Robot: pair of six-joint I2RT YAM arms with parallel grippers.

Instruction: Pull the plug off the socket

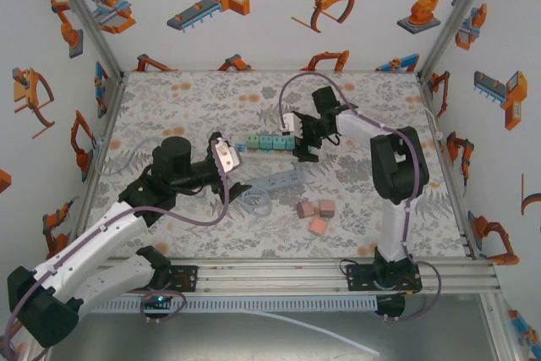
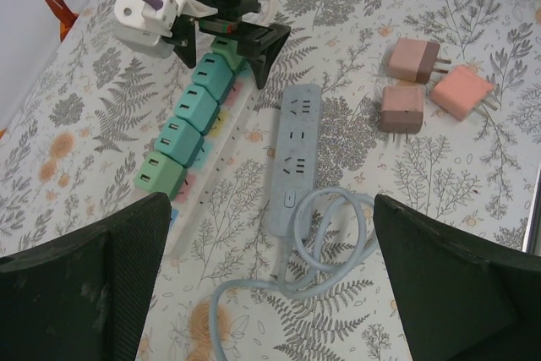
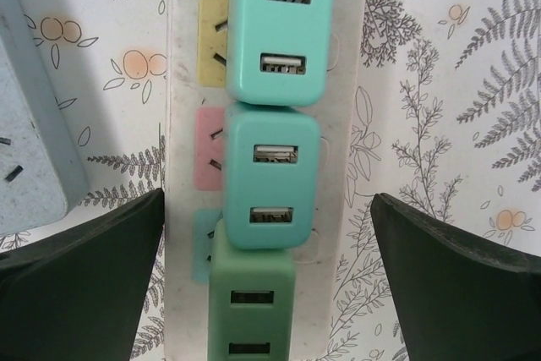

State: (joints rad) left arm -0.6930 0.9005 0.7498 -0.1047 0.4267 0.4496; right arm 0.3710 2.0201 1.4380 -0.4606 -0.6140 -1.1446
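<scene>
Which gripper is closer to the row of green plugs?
Right. The right gripper straddles the green plugs from above, a finger on each side. The left gripper hangs back beyond the row's end.

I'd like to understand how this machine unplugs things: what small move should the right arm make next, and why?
Probably lower the right gripper a little and close it on the teal charger plug. Its fingers stand open on either side of that plug without touching it, and the plug sits pushed into the white power strip, so it needs a grip before any pull.
</scene>
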